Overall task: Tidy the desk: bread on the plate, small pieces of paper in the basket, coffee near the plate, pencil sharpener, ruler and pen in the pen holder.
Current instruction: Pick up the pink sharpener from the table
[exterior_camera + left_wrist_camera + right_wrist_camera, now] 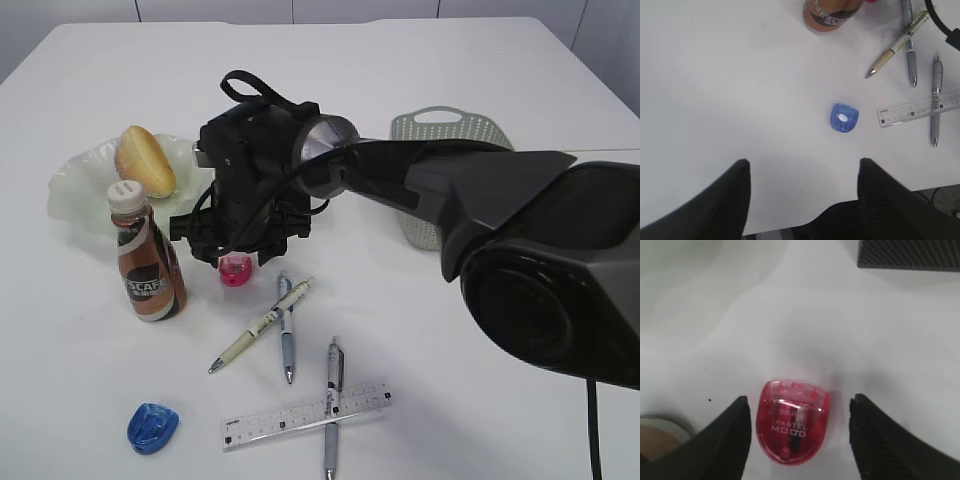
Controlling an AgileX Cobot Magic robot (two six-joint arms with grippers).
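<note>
The right tool (797,432) is held spread, straddling the red pencil sharpener (793,421) lying on the white tabletop (470,330); contact cannot be told. The left tool (802,192) is spread above bare tabletop, with the blue pencil sharpener (844,118) lying beyond it, beside the ruler (918,108).

Coffee bottle (832,15) cut by top edge; pen holder (908,254) cropped.

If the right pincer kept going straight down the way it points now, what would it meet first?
Most likely the red pencil sharpener, which lies on the table between the open fingers of the right pincer. How far above it the fingers are is hard to tell.
</note>
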